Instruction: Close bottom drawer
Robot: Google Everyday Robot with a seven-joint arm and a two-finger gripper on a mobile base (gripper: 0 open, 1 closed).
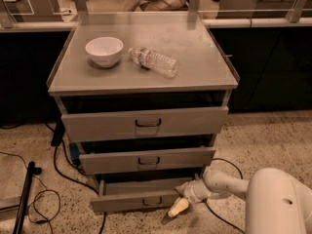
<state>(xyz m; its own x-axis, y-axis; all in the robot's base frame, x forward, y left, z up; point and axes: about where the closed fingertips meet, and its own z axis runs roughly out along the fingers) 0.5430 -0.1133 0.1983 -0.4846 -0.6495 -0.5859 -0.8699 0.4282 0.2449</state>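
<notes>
Grey bottom drawer (pixel 134 201) sits pulled out, its front just left of the gripper (pixel 178 206), which is wide open. The closing push remains.

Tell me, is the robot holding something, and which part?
Nothing looks held. The tool sits by the right end of the bottom drawer's front panel, away from its handle; contact cannot be told.

A white bowl (pixel 104 50) and a plastic water bottle (pixel 154 62) (lying on its side) sit on the cabinet top (pixel 200 62); black cables (pixel 57 133) trail over the speckled floor (pixel 263 140).
</notes>
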